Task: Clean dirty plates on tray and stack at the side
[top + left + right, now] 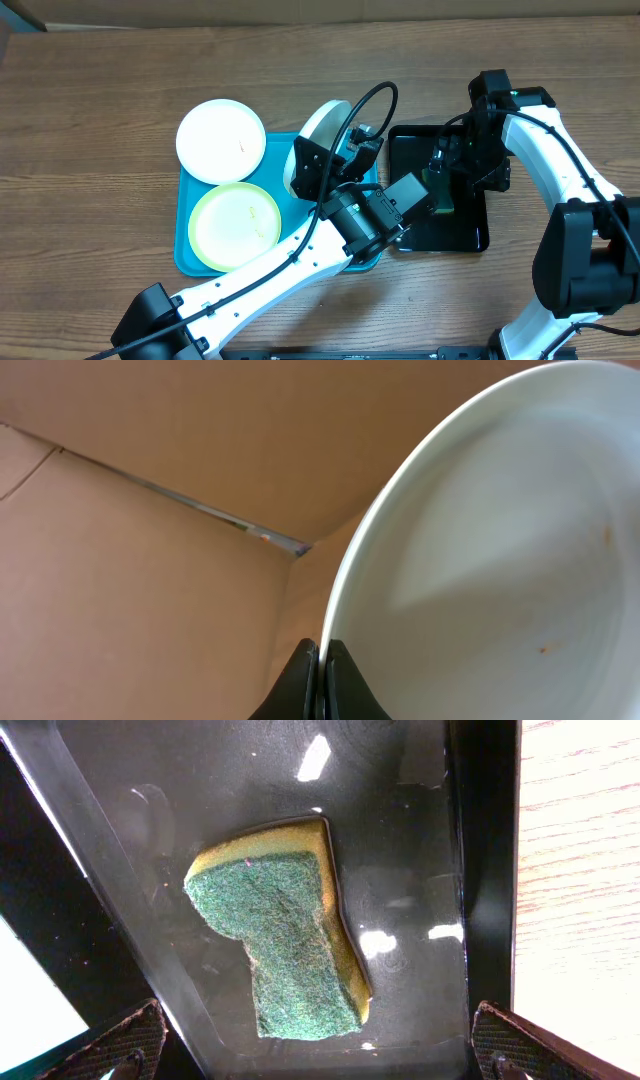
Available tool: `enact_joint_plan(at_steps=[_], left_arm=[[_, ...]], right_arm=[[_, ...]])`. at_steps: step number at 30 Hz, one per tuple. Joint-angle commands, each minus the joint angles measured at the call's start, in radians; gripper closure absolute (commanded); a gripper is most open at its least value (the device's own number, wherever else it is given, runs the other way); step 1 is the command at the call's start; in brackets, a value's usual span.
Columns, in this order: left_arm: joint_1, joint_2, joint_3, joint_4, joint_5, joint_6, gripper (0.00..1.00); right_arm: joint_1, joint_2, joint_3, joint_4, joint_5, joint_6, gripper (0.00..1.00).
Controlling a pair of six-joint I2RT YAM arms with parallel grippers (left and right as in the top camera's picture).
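Tray (pixel 184 255), light blue, on the wooden counter (pixel 100 100), left of centre.

Yellow-green plate (pixel 235 226), flat in the near half of the tray, with faint marks on its face.

Left claw (pixel 320 665), fingers pressed together on the rim of a tilted white plate (pixel 322 125). The plate is lifted on edge over the far right part of the tray. Its face shows a few small brownish specks in the left wrist view.

Black tray (pixel 462 228), glossy and smaller, just beside the right edge of the blue one, with a wet sheen on its floor.

Sponge (pixel 285 940), green scouring side up with a yellow layer beneath, lying on the floor of the black tray.

Right claw (pixel 320 1055), fingers spread wide apart and holding nothing. It hangs over the sponge, one fingertip showing at each lower corner of the right wrist view.

Flat white plate (pixel 221 140), lying over the far left corner of the blue tray, touching the yellow-green one.

Cardboard wall (pixel 150 560), brown, seen behind the tilted plate from the left wrist.
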Motion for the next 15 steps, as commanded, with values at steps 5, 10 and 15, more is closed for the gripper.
enact_joint_plan(at_steps=[5,10,15], left_arm=[[-0.007,0.01,0.029,0.019,-0.045,-0.026,0.96],[0.005,0.01,0.029,0.023,0.23,-0.021,0.96],[0.097,0.01,0.029,0.016,0.743,-0.067,0.96]], right_arm=[[-0.003,-0.025,-0.007,0.006,-0.009,-0.002,0.0],[-0.003,-0.025,-0.007,0.005,-0.018,-0.002,0.0],[0.003,-0.025,-0.009,0.002,-0.033,-0.002,0.01]])
